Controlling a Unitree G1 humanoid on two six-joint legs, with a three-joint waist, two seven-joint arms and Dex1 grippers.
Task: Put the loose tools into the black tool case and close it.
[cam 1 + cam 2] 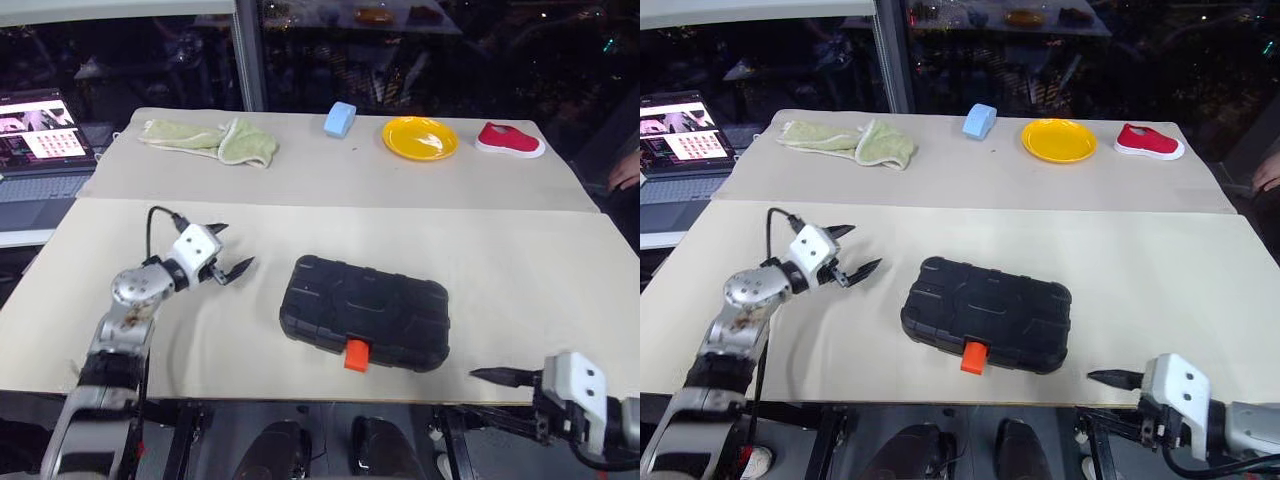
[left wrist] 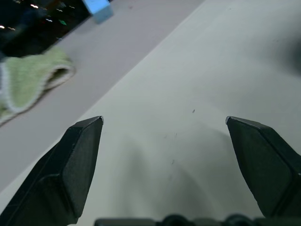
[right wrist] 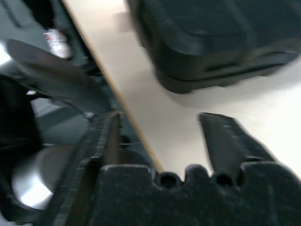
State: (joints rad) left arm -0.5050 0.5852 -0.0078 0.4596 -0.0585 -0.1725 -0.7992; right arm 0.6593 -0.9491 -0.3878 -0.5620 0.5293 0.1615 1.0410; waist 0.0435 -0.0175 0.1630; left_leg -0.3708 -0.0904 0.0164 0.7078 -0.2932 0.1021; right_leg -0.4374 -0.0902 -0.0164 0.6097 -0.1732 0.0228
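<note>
- I read the black tool case as already shut: it lies flat on the near part of the surface with its lid down and its orange latch facing the near edge.
- I see no screwdriver, knife or tape roll lying out, so I judge the loading and closing steps done; what is in hand is reaching in to the case.
- My left gripper hovers well to the left of the case, apart from it, fingers spread wide and empty; its wrist view has only bare surface between the fingers.
- My right gripper sits at the near edge, right of the case, partly parted and holding nothing.
- Next, I would check that the latch has caught; whether it is fully seated I cannot tell from here. If not, it calls for a press on the tab from the near side, with the other gripper steadying the lid.
</note>
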